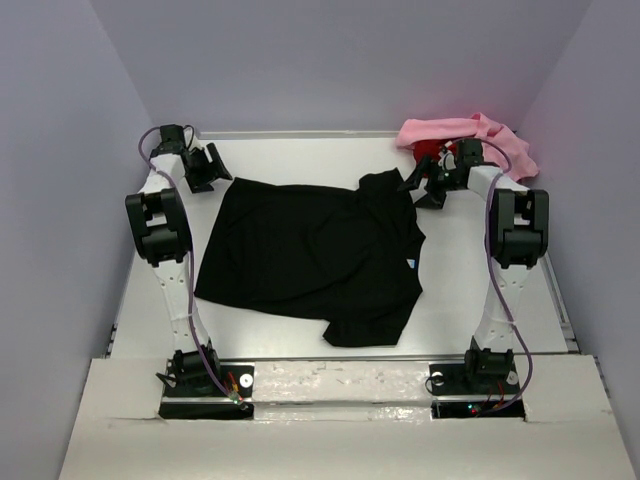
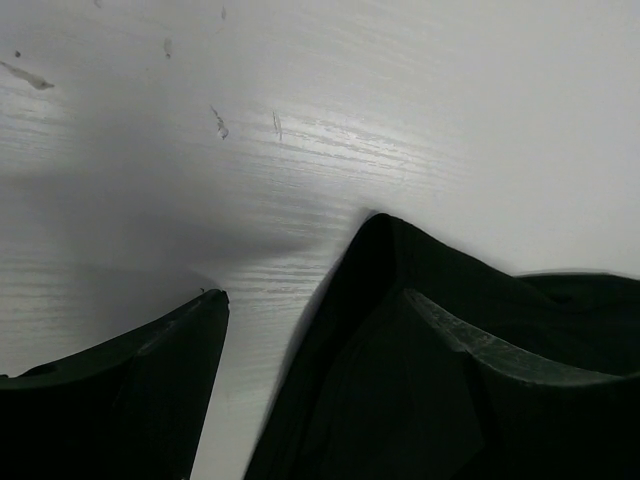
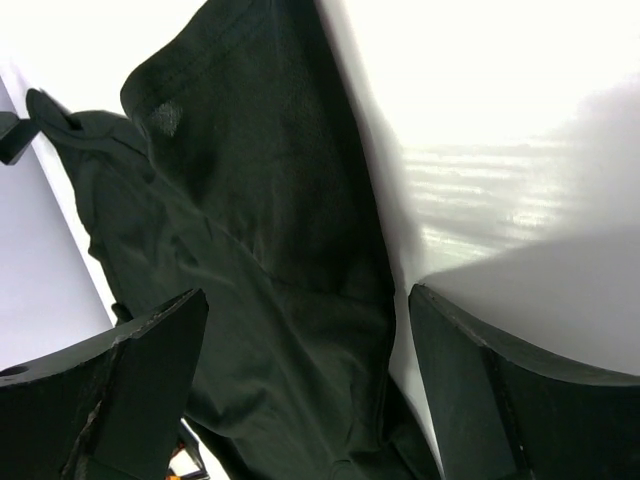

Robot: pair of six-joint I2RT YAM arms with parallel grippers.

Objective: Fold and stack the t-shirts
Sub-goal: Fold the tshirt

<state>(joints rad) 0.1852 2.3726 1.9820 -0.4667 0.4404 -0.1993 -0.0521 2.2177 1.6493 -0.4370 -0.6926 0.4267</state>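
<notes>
Now, left jaws and right jaws gape wide, an edge of the black shirt [image 1: 310, 250] beneath each on the tabletop [image 1: 450, 260]; closing low, square on cloth, should secure both corners.

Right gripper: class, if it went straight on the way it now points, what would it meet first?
Most likely the black t-shirt, whose cloth lies ahead between the right gripper's open fingers; depth is unclear.
</notes>
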